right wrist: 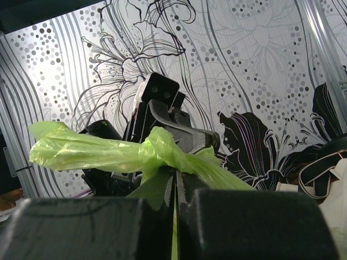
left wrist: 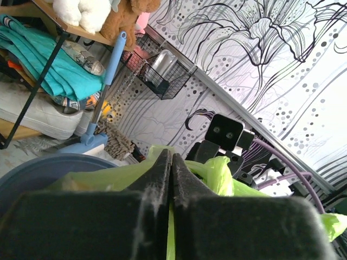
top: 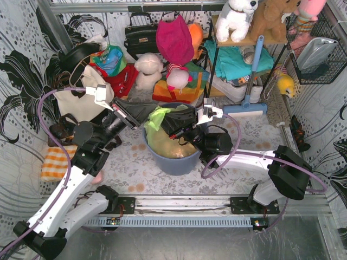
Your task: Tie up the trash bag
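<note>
The trash bag (top: 158,117) is lime-green film and sits in a blue-grey bin (top: 181,162). Tan paper (top: 165,143) shows through it. My left gripper (top: 149,111) reaches over the bin's back-left rim and is shut on a strip of the bag's top (left wrist: 108,176); green film runs between its jaws (left wrist: 169,157). My right gripper (top: 166,123) comes in from the right and is shut on the bag film (right wrist: 175,181) just under a twisted knot (right wrist: 160,147). A green tail (right wrist: 70,151) sticks out to the left. The two grippers nearly touch above the bin.
Bags, soft toys and a red cloth crowd the back wall (top: 162,59). A blue-handled mop (top: 251,76) leans on a shelf at the back right. A wire basket (top: 317,54) hangs on the right wall. An orange checked cloth (top: 54,162) lies at the left.
</note>
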{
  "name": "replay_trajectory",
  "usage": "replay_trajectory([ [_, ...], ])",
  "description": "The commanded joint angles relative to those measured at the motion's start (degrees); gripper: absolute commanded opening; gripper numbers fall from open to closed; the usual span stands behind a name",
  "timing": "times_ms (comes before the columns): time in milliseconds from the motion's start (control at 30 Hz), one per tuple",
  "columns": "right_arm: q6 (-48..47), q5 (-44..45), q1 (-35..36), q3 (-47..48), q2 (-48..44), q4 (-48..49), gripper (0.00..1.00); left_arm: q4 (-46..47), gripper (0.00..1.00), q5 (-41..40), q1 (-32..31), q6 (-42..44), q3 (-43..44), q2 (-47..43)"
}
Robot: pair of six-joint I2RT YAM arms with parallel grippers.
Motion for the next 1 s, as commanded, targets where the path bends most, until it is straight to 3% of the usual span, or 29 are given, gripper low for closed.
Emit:
replay_trajectory([
  [0, 0.02, -0.52, 0.25, -0.03, -2.38, 4.8, 0.0, 2.84, 0.05, 2.09, -0.17, 2.19, 2.79, 0.61],
  [233, 1.26, 0.9, 0.28, -4.01, -9.1, -2.34, 0.0, 2.92, 0.0, 4.08, -0.18, 6.1, 7.59, 2.57],
  [400, 0.28, 1.72, 0.25, -7.88, -17.94, -12.68, 0.08, 3.93, 0.0, 5.92, -0.14, 7.11, 9.45, 3.88],
  [567, -6.34, 2.47, 0.25, -10.61, -27.08, -22.6, 0.14, 3.03, 0.0, 7.0, -0.16, 8.86, 12.08, 5.39],
  [800, -25.71, -6.96, 0.26, -2.48, -31.61, -39.07, 0.41, 2.04, 0.0, 9.71, -0.18, 9.48, 15.75, 7.9],
  [967, -42.28, -18.64, 0.36, 3.28, -29.05, -43.74, 0.62, 1.93, 0.0, 10.75, -0.18, 8.54, 15.19, 8.06],
])
